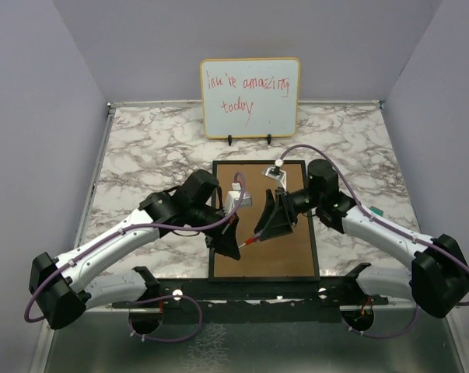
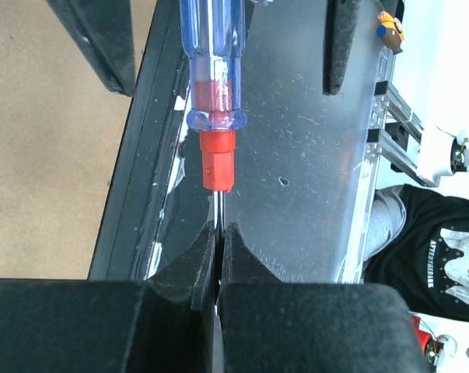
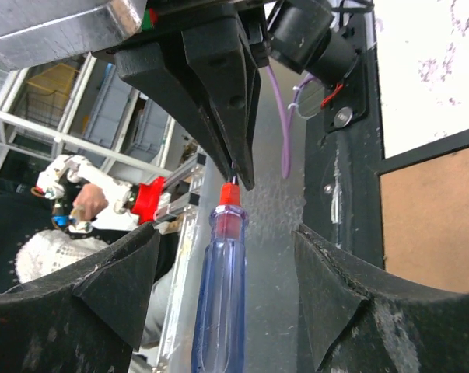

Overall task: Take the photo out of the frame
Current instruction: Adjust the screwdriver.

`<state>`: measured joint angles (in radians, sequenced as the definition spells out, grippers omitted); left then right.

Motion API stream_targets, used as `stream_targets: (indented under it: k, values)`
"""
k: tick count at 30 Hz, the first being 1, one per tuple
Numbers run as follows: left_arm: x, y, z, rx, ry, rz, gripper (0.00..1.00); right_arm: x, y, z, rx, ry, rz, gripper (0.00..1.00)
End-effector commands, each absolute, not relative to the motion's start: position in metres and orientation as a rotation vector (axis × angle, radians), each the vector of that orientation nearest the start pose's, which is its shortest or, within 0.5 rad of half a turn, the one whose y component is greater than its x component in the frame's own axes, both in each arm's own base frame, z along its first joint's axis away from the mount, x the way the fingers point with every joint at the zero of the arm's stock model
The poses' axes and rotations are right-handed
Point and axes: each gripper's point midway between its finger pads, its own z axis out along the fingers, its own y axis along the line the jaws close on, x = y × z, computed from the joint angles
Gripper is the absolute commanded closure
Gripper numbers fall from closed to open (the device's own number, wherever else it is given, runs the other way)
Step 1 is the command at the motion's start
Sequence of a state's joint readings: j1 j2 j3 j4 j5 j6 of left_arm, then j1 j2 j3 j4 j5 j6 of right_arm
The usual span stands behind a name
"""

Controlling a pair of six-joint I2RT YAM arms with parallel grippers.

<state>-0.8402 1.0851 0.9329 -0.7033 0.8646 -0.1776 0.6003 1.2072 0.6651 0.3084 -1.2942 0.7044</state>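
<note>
The frame (image 1: 292, 256) lies flat in the middle of the table with its brown fibreboard back up, so the photo is hidden. A screwdriver (image 1: 248, 242) with a clear blue handle and red collar hangs over the frame's near left part. My left gripper (image 1: 234, 249) is shut on its metal shaft (image 2: 217, 203); the handle (image 2: 213, 70) points away from it. My right gripper (image 1: 265, 224) is open, its fingers (image 3: 117, 280) on either side of the handle (image 3: 222, 295) without touching it. The frame's black edge (image 2: 129, 194) and brown back (image 3: 436, 210) show in the wrist views.
A wood-edged whiteboard (image 1: 250, 97) with red handwriting stands at the back of the marble table (image 1: 141, 155). A grey metal strip (image 2: 296, 155) runs along the near edge. A small green item (image 1: 376, 210) lies at the right. Grey walls close in both sides.
</note>
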Motion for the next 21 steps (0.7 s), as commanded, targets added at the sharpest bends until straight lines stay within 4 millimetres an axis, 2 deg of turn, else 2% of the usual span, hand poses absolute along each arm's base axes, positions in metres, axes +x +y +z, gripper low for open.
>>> stream_targets:
  k: [1, 5, 9, 16, 19, 21]
  values:
    - [0.061, -0.270, 0.207, 1.268, 2.232, -1.433, 1.00, 0.097, 0.280, 0.240, -1.089, 1.881, 2.063, 0.28]
    - [0.062, -0.270, 0.209, 1.273, 2.226, -1.420, 1.00, 0.092, 0.276, 0.233, -1.093, 1.911, 2.046, 0.31]
    - [0.062, -0.271, 0.207, 1.281, 2.231, -1.423, 1.00, 0.096, 0.279, 0.234, -1.046, 1.916, 2.049, 0.48]
    - [0.067, -0.274, 0.205, 1.279, 2.241, -1.405, 1.00, 0.106, 0.287, 0.232, -0.994, 1.947, 2.037, 0.44]
    - [0.069, -0.274, 0.204, 1.279, 2.243, -1.390, 1.00, 0.105, 0.288, 0.231, -0.995, 1.954, 2.041, 0.46]
    - [0.070, -0.275, 0.203, 1.281, 2.247, -1.387, 1.00, 0.104, 0.289, 0.229, -0.990, 1.960, 2.036, 0.52]
